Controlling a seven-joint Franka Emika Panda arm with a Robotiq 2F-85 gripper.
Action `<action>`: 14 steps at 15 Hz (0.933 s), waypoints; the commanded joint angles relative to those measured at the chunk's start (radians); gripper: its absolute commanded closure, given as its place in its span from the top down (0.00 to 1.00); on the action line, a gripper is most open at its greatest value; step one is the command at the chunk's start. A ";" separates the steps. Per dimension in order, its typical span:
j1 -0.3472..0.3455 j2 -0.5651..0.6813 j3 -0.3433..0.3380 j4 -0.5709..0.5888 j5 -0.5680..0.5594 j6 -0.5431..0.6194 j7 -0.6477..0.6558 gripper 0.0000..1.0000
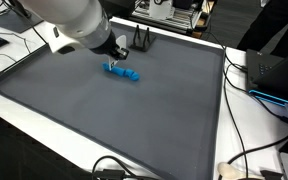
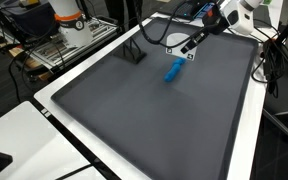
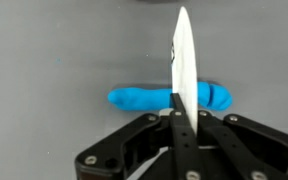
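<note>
A blue, roll-shaped piece [image 1: 122,72] [image 2: 172,69] lies on the dark grey mat [image 1: 134,125] [image 2: 154,125] toward its far side. My gripper [image 1: 116,54] [image 2: 191,44] hangs just above it, shut on a thin white blade [image 3: 182,55]. In the wrist view the gripper [image 3: 177,112] comes in from the bottom. The blade stands on edge between the jaws and crosses the blue piece [image 3: 139,97] toward its right end. Whether the blade's tip touches the blue piece cannot be told.
A small black triangular stand [image 1: 142,42] [image 2: 134,53] sits on the mat's far edge. The white table [image 1: 249,120] [image 2: 74,85] rims the mat, with cables [image 1: 246,90] along one side. Equipment crowds the background behind the table.
</note>
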 commanded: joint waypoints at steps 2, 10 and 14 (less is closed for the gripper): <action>-0.004 0.002 -0.010 -0.017 -0.009 0.004 -0.002 0.01; -0.008 0.045 -0.016 0.004 0.007 0.045 0.011 0.01; -0.010 0.062 -0.018 0.007 0.007 0.079 0.011 0.01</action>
